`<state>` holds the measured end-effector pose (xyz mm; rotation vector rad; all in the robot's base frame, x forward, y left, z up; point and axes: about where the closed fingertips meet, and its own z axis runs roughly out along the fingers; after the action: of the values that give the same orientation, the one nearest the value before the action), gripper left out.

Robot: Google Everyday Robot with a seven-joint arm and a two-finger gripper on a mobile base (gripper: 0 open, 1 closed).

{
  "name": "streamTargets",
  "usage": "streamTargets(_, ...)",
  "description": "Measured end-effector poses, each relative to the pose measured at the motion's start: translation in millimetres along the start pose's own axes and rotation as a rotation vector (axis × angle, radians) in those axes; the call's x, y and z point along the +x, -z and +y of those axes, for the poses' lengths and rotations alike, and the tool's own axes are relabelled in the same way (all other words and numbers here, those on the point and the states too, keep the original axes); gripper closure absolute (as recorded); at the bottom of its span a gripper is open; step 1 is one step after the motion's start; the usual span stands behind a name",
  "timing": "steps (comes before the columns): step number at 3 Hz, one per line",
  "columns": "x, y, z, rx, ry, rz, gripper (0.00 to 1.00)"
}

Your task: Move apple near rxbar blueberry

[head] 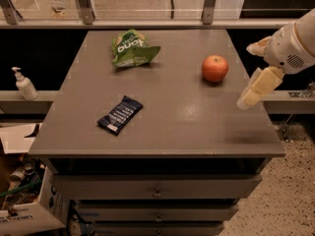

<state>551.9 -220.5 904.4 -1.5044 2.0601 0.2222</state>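
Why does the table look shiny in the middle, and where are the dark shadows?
In the camera view, light bounces off the table as a pale sheen between the rxbar blueberry and the gripper, which hovers at the table's right edge; a small shadow hugs the apple, and a soft dark patch lies below the gripper.

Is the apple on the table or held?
On the table: the apple sits free; the gripper hovers apart, by the table's edge.
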Motion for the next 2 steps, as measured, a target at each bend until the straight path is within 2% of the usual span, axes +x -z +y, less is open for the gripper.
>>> streamTargets(2,1.3,-32.1,-23.3,0.027,0.014,-0.073,0.00)
